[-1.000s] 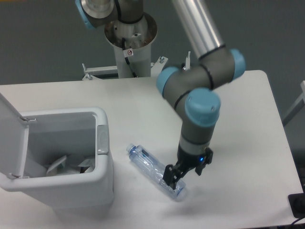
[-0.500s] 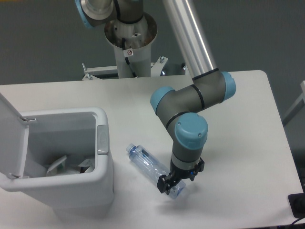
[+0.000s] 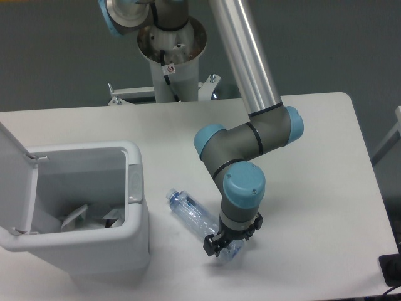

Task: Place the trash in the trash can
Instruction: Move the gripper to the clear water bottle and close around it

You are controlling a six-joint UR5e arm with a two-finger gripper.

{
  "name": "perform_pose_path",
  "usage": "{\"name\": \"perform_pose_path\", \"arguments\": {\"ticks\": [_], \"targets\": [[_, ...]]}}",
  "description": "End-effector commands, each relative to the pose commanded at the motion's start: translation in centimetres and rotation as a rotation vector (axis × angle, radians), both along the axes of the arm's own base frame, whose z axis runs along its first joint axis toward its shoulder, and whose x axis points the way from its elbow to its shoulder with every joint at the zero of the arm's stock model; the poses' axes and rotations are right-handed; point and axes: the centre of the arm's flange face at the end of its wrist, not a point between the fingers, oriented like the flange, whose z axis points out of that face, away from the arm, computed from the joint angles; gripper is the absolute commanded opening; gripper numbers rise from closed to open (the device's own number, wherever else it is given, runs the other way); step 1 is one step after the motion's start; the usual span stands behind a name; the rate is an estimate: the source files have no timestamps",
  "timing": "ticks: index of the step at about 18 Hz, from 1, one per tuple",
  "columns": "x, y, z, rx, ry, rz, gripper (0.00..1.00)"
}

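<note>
Over on the left we have the white trash can (image 3: 135,188), lid flipped up and open, and down inside we can make out crumpled wrapper pieces (image 3: 81,217) on its floor. Moving right, just beside the bin, the clear blue-tinted bottle (image 3: 191,213) lies flat on the white table (image 3: 326,163), cap end toward the bin, its long axis running diagonally from upper left down to lower right. And there at the bottle's far, lower-right end is our gripper (image 3: 224,246), pointed straight down from the wrist, fingers straddling the base of the bottle across its width. We reckon this is the grasp being made, but from this angle we cannot tell whether the fingers are already pressing on the plastic or merely flanking it. The relation that matters: the grasp sits at the bottle's tail, so most of its length points toward the bin, and we judge the lift must clear that thick rim.
</note>
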Motion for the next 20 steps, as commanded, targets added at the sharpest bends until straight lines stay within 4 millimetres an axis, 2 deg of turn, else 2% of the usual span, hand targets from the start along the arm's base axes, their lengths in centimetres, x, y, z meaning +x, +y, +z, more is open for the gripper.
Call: {"name": "perform_pose_path", "arguments": {"ticks": [6,12,16,20], "targets": [[0.1,0.1,0.0,0.002,-0.002,-0.005,0.67],[0.1,-0.1,1.1,0.010,0.013,-0.017,0.67],[-0.2,0.1,5.0,0.059,0.061,-0.017,0.66],[-0.8,0.0,12.4,0.174,0.150,-0.014,0.58]]}}
